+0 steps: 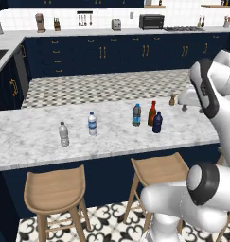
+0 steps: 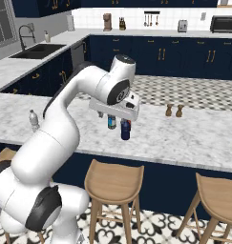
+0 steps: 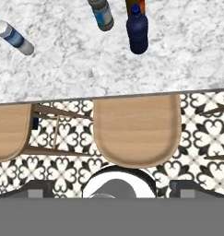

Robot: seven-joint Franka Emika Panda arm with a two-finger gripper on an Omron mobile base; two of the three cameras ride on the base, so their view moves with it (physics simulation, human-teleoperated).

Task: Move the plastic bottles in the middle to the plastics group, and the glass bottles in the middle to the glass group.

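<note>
Gripper spread wide short of navy bottle on marble counter; descent and grasp likely come next

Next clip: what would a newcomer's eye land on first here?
Probably the tight cluster of three small bottles mid-counter: the navy bottle, the amber bottle beside it and the blue-capped bottle. Two clear water bottles stand apart to their left. The big white arm dominates the right base view, its open gripper hanging above a wooden stool.

Navy bottle, amber bottle and blue-labelled bottle stand clustered.
</note>
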